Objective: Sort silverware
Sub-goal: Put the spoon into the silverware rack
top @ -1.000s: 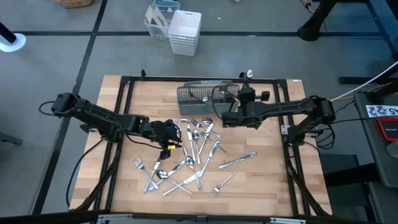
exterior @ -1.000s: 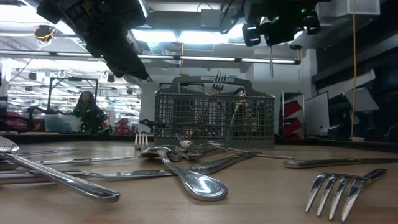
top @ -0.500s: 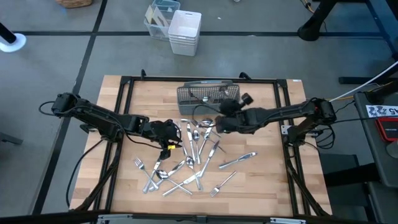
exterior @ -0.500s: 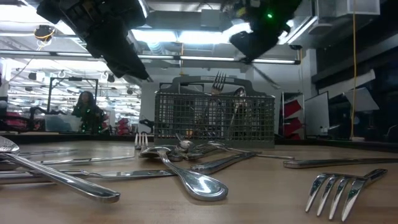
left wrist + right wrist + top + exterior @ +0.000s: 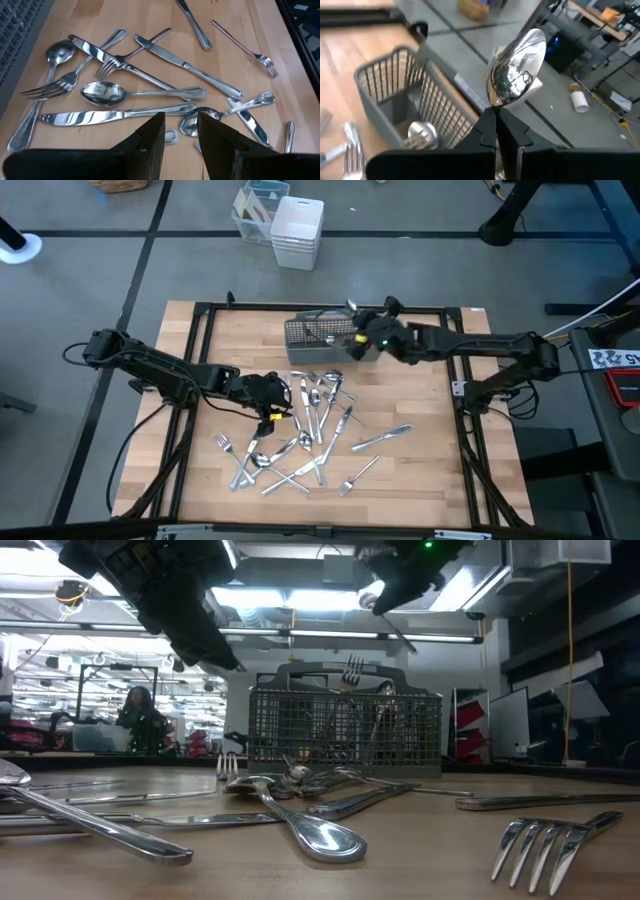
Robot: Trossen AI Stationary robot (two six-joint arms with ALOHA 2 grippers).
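Observation:
Several silver forks, spoons and knives lie scattered flat on the wooden table. My right gripper is raised over the right part of the grey mesh caddy, shut on a spoon. Forks and a spoon stand upright in the caddy. My left gripper hovers open above the left side of the pile. In the left wrist view its fingers have nothing between them, and a spoon and a knife lie below. My right gripper pinches the spoon's neck, just behind the bowl, between its two fingers. The bowl sticks out past the fingertips toward the table's far side. The fingers come from the table's right, slanting slightly down. The spoon is lifted clear above the caddy.
A black metal frame edges the table. A white bin and a clear bin stand on the floor beyond the far edge. In the low view a person sits far behind. Bare wood lies at the table's right.
My right gripper has swung to the left, over the caddy, while rolling its wrist. The spoon, which hung straight down below it, now slants with its bowl forward. My left gripper has kept still.

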